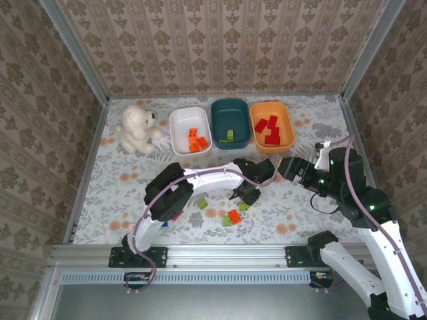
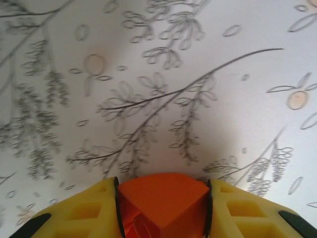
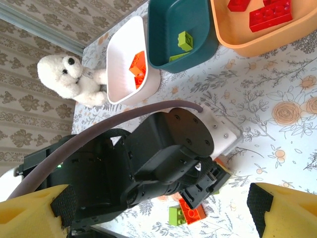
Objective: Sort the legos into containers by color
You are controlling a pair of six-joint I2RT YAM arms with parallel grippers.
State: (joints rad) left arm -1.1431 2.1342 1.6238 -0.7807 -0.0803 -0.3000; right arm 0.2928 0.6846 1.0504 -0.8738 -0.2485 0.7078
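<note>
Floral table cover [image 1: 300,213] is lined at its far edge by three containers: white tub [image 1: 187,123] with orange bricks [image 1: 195,141], teal tub [image 1: 230,117] with green bricks [image 1: 229,137], orange tub [image 1: 283,123] with red bricks [image 1: 268,130]. Left gripper [image 1: 244,197] is clamped on an orange brick [image 2: 161,206]; right gripper [image 3: 158,210] is held wide apart, empty. Loose bricks [image 1: 234,216] are scattered near the left gripper.

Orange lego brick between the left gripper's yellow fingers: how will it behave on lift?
The small orange plastic lego brick looks hard and rigid, so it likely won't deform. Tiny, so probably very light. It seems skewed between the yellow foam fingers of the left gripper, so it might pivot.
</note>
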